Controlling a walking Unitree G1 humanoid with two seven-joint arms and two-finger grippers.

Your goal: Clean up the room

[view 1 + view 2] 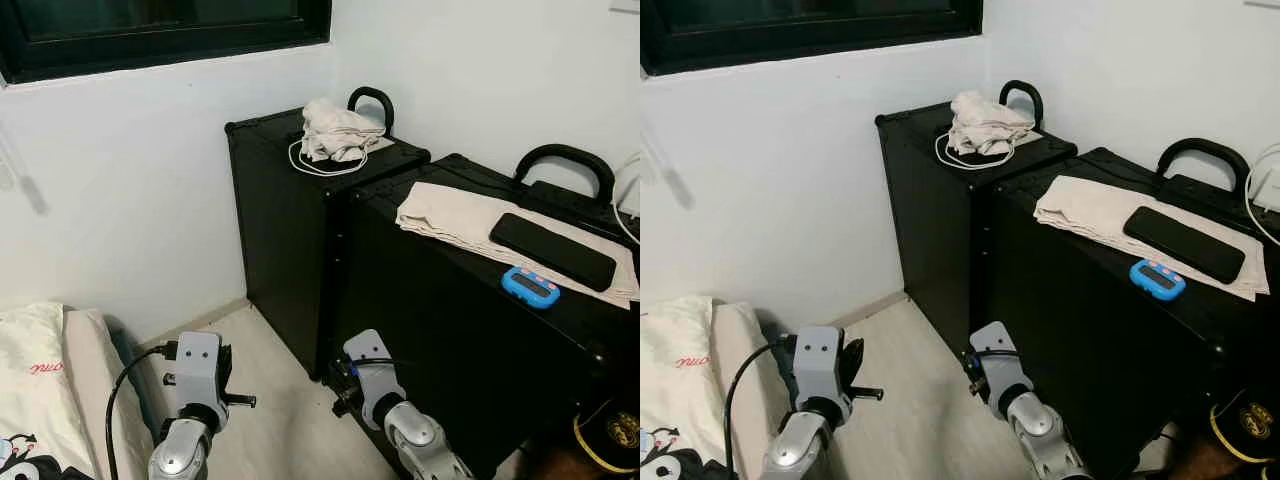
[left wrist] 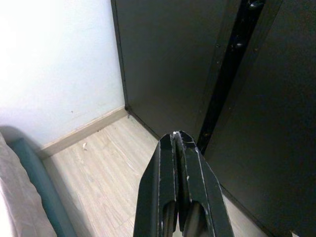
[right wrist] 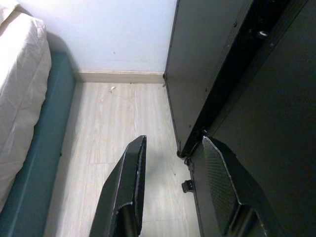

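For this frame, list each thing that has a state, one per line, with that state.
left gripper: shut, empty, well above the floor.
right gripper: open, empty, beside the cases.
far black case: closed, upright.
near black case: closed, upright.
crumpled cloth: bunched up on the far case.
white cable: looped under that cloth.
folded cloth: flat on the near case.
phone: screen dark, lying on the folded cloth.
blue timer: lying flat; display unreadable.

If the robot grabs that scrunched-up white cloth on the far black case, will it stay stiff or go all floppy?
Probably floppy: the white cloth lies crumpled in soft folds, so it would likely sag and drape. It looks light for its size. A white cable loops beside and under it on the black case, so lifting may drag the cable along.
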